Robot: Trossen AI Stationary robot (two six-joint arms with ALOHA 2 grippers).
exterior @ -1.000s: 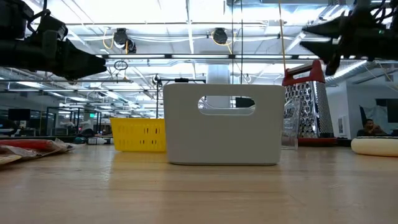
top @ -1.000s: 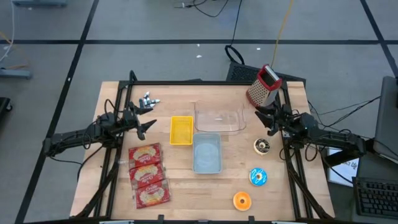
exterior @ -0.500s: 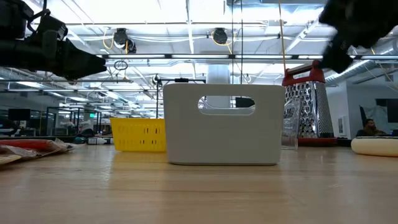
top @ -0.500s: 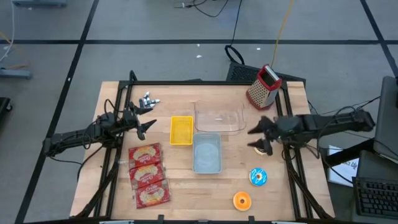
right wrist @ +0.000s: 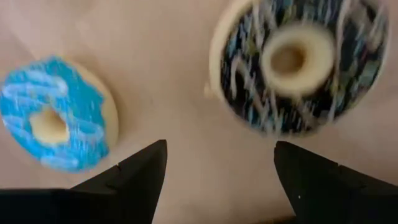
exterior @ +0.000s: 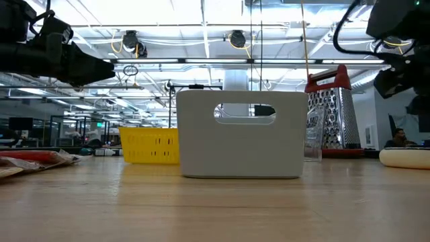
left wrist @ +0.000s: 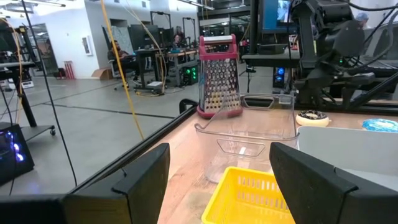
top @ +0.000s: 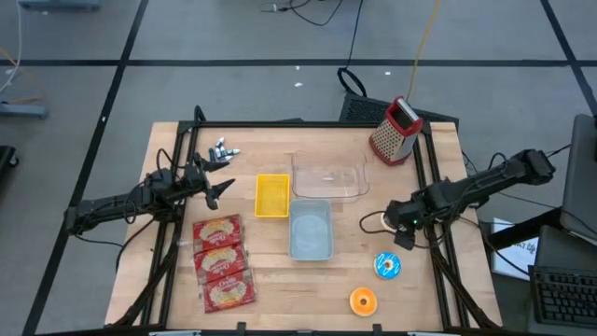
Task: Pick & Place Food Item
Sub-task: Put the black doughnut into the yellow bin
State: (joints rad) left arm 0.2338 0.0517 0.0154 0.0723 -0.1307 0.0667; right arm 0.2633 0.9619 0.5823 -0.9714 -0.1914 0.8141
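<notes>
Three donuts lie flat on the wooden table at the right: a dark-glazed one (right wrist: 297,61), a blue one (top: 387,265) (right wrist: 53,121) and an orange one (top: 363,301). My right gripper (top: 399,228) (right wrist: 221,180) hangs open above the table and points steeply down. It is over the dark donut, which it hides in the high view, and it touches nothing. My left gripper (top: 219,187) (left wrist: 217,186) waits open and level at the left, facing the yellow basket (top: 272,195).
A grey bin (top: 310,229) and a clear container (top: 329,177) stand mid-table beside the yellow basket. A red-topped grater (top: 396,131) stands at the far right corner. Three cracker packets (top: 222,261) lie near left, and a few small white-and-dark pieces lie far left.
My right gripper has swung from beside the grater toward the table's near edge. It has tipped from level to pointing steeply down over the dark donut. The left arm and all objects have kept still.
</notes>
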